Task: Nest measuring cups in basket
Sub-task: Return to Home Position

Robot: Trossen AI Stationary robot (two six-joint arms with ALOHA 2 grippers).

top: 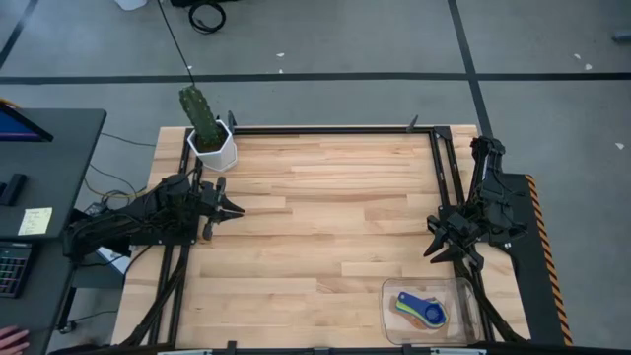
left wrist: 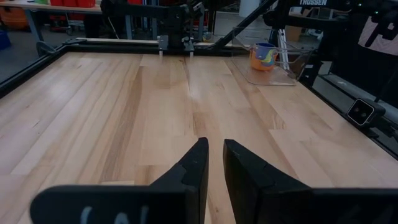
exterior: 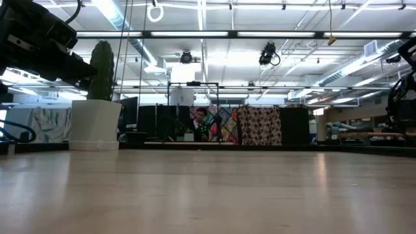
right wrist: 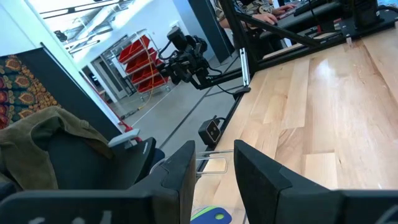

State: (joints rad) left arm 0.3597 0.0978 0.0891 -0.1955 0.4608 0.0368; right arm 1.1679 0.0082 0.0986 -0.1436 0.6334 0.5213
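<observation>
Measuring cups [top: 422, 308] sit nested in the basket [top: 389, 316] beside our right pincer [top: 435, 243], spread and empty, the left pincer [top: 233, 208] likewise, so we reckon only parking remains.

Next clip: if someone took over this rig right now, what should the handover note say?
Left gripper: open, empty, well above the left side of the table, near the cactus pot.
Right gripper: open, empty, at the table's right edge, close to the basket.
Cups: nested in one stack inside the basket, at the lower right corner of the high view; none seen elsewhere.
Done: nesting and placing in the basket.
Left: probably only parking both arms.
</observation>
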